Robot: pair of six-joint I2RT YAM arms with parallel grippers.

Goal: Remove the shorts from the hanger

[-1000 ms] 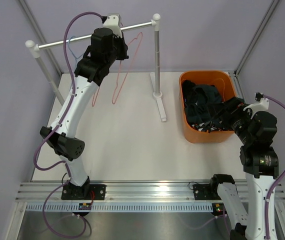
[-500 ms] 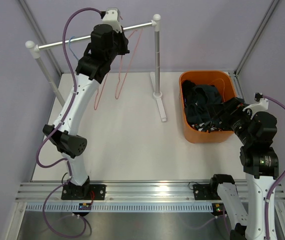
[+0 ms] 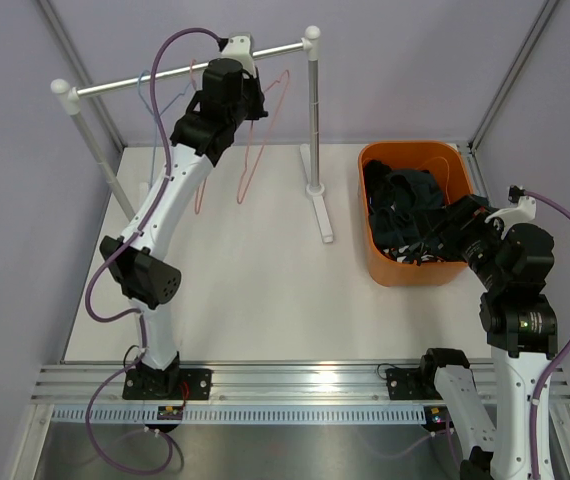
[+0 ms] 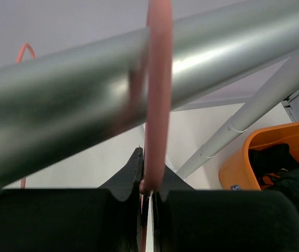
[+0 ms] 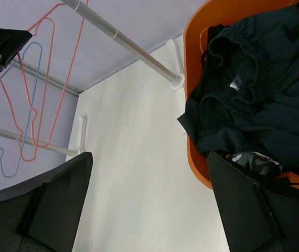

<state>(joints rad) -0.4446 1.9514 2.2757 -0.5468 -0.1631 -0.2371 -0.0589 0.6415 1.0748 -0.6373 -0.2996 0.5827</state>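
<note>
The left gripper, jaws pinched on the bare pink hanger, has slid rightward along the rail. The right gripper gapes, with the shorts just beyond its jaws in the orange bin. Removal appears complete.

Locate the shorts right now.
Top view, right side: the limp dark fabric shorts lie heaped in the orange plastic tub, right of the metal rack's upright post.

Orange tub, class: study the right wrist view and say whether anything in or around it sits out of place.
One corner of the plain black pair of shorts pokes over the rim of the orange plastic tub, instead of lying fully inside.
</note>
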